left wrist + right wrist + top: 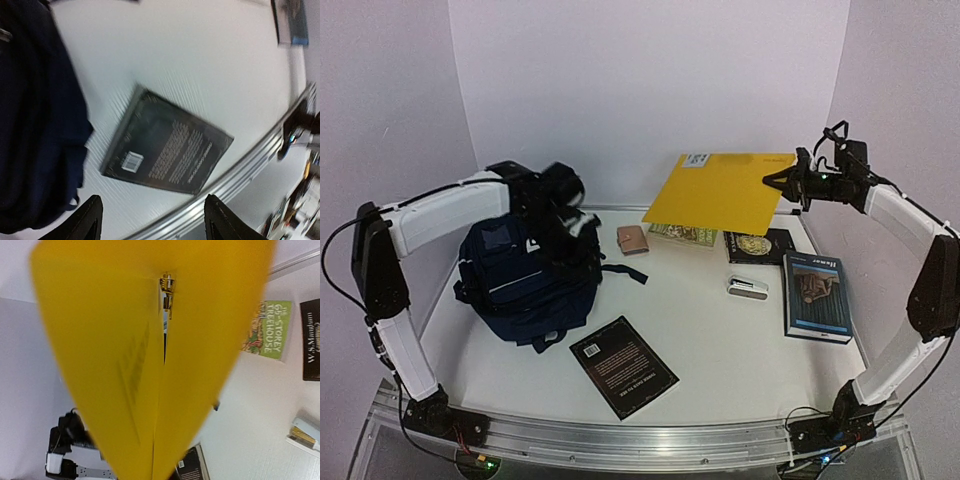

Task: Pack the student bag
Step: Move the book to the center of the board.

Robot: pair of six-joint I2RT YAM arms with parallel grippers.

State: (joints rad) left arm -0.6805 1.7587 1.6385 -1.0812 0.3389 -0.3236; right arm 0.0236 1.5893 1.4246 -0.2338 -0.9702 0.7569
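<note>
The student bag, a navy backpack with a thin pale stripe, sits at the table's left; its dark fabric fills the left of the left wrist view. My left gripper hovers blurred above the bag's right side. It is open with nothing between its fingers, over a black book. At the far right, my right gripper is raised and shut on the right edge of a yellow folder. The folder hangs in the air and hides the fingers in the right wrist view.
A black book lies at the front centre. A brown wallet, a green book, another black book, a stapler and a blue book lie toward the back and right. The metal rail runs along the near edge.
</note>
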